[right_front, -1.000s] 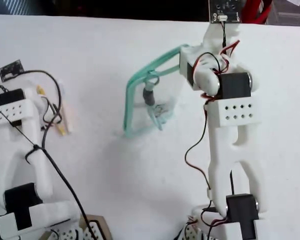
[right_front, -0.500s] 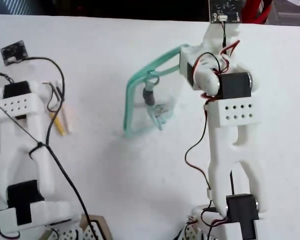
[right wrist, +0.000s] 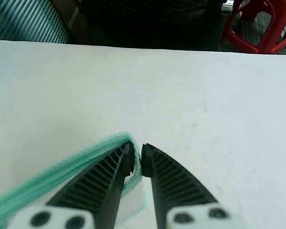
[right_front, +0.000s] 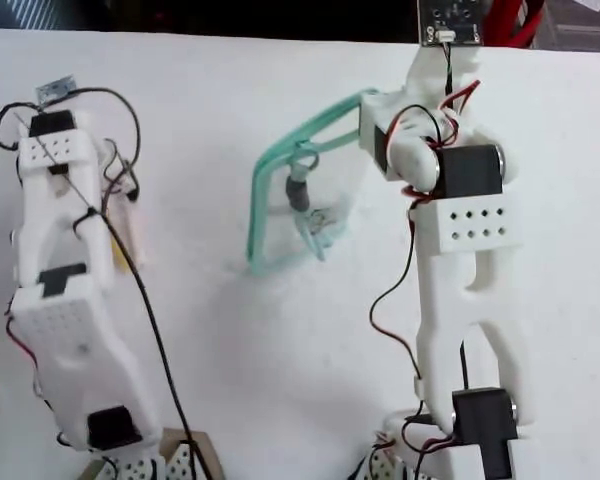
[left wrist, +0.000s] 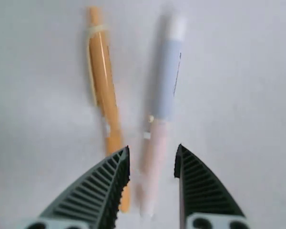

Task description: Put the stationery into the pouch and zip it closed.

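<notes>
Starting at the left, I read the left gripper (left wrist: pixel 152 150) as open, its jaws spread to either side of the pale pen (left wrist: pixel 164 90), which lies on the table (right_front: pixel 210 330) just beside the orange pen (left wrist: pixel 102 81). The clear pouch (right_front: pixel 325 195) sits mid-table, well apart from both pens. At the right, the right gripper (right wrist: pixel 137 148) is clamped on the pouch's teal zipper edge (right wrist: pixel 62 171), jaws nearly together.
</notes>
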Controlling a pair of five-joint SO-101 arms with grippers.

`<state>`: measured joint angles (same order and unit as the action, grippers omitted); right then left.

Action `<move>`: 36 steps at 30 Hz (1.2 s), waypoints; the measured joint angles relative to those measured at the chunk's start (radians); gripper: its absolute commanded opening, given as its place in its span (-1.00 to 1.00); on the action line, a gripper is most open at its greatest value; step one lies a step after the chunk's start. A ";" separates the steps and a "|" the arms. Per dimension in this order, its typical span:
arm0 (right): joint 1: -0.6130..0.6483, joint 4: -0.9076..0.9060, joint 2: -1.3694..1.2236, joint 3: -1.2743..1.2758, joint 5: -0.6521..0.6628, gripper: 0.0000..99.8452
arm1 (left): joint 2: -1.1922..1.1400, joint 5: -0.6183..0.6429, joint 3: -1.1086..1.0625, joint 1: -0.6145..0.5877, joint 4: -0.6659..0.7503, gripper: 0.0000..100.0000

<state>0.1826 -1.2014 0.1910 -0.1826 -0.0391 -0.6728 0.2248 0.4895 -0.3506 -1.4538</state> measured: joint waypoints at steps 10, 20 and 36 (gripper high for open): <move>0.000 0.000 0.000 0.000 0.000 -0.96 | -0.324 0.002 0.460 0.003 -0.176 -0.76; 0.000 0.000 0.000 0.000 0.000 -0.96 | -0.480 0.000 0.776 0.003 -0.221 -0.86; 0.000 0.000 0.000 0.000 0.000 -0.96 | -0.440 0.000 0.798 0.086 -0.333 -0.91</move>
<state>0.1826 -1.2014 0.1910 -0.1826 -0.0391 -1.1132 0.2248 1.2873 -0.2647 -1.7868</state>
